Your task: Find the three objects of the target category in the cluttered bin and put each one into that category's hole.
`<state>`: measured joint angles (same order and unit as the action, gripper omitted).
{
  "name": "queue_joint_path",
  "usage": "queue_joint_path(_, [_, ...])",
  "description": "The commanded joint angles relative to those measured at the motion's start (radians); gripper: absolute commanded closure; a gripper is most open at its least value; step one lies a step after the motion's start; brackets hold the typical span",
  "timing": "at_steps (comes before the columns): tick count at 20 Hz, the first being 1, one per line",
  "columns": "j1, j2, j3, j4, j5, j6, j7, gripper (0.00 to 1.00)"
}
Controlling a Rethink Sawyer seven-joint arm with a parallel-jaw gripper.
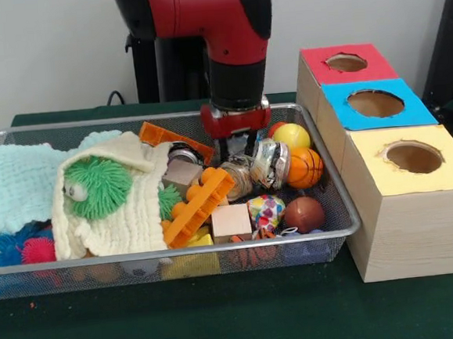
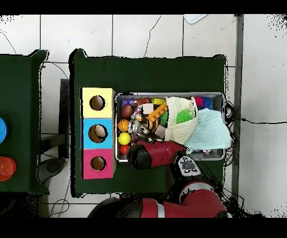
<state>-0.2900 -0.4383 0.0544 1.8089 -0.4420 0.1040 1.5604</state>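
Observation:
The wire mesh bin (image 1: 349,216) lies on the green table and is full of toys; it also shows in the overhead view (image 2: 217,94). My gripper (image 1: 237,149) hangs open in the bin's back middle, down in the clutter, holding nothing. A silver can (image 1: 270,163) lies tilted to the right of it, next to a basketball (image 1: 306,167). A second can (image 1: 239,178) lies just by the gripper. A third silver can (image 1: 183,154) peeks out to its left, behind a wood block. In the overhead view the arm (image 2: 157,155) covers the gripper.
Three wooden boxes with holes stand beside the bin: red (image 1: 347,63), blue (image 1: 375,103), yellow (image 1: 414,157). In the bin lie a green spiky ball (image 1: 98,187) in a cream cloth (image 1: 132,220), a mint cloth (image 1: 16,186), orange plastic pieces (image 1: 200,205) and several balls.

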Motion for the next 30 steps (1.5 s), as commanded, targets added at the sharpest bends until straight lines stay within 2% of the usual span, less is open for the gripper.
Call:
queue_joint_path(1, [0.011, 0.232, 0.024, -0.079, 0.022, -0.097, 0.17, 1.0])
queue_joint_path(3, [0.032, 0.192, 0.007, -0.059, 0.037, -0.089, 0.169, 1.0])
queue_joint_path(5, [0.036, 0.096, 0.012, 0.001, 0.065, 0.004, 0.161, 1.0])
queue_joint_path(8, [0.026, -0.197, 0.064, 0.137, 0.159, 0.337, 0.102, 1.0])
queue_joint_path(9, [0.033, -0.263, 0.066, 0.144, 0.193, 0.451, 0.082, 1.0])
queue_joint_path(11, [0.071, -0.333, 0.04, 0.11, 0.237, 0.653, 0.062, 1.0])
queue_joint_path(13, [0.097, -0.366, 0.026, 0.059, 0.256, 0.82, 0.053, 1.0])
queue_joint_path(15, [0.101, -0.391, 0.031, 0.035, 0.267, 0.901, 0.052, 1.0])
queue_joint_path(16, [0.103, -0.393, 0.033, 0.025, 0.264, 0.915, 0.051, 1.0])
queue_joint_path(18, [0.102, -0.379, 0.04, 0.018, 0.259, 0.883, 0.061, 1.0])
queue_joint_path(20, [0.097, -0.356, 0.053, 0.018, 0.251, 0.809, 0.074, 1.0])
queue_joint_path(24, [0.096, -0.34, 0.087, 0.041, 0.292, 0.676, 0.114, 1.0])
queue_joint_path(26, [0.108, -0.328, 0.087, 0.043, 0.288, 0.63, 0.127, 1.0])
queue_joint_path(27, [0.099, -0.323, 0.096, 0.058, 0.286, 0.569, 0.118, 1.0])
queue_joint_path(28, [0.109, -0.309, 0.082, 0.055, 0.257, 0.535, 0.114, 1.0])
queue_joint_path(29, [0.118, -0.296, 0.068, 0.051, 0.228, 0.502, 0.11, 0.0])
queue_joint_path(30, [0.122, -0.291, 0.057, 0.055, 0.211, 0.461, 0.12, 0.0])
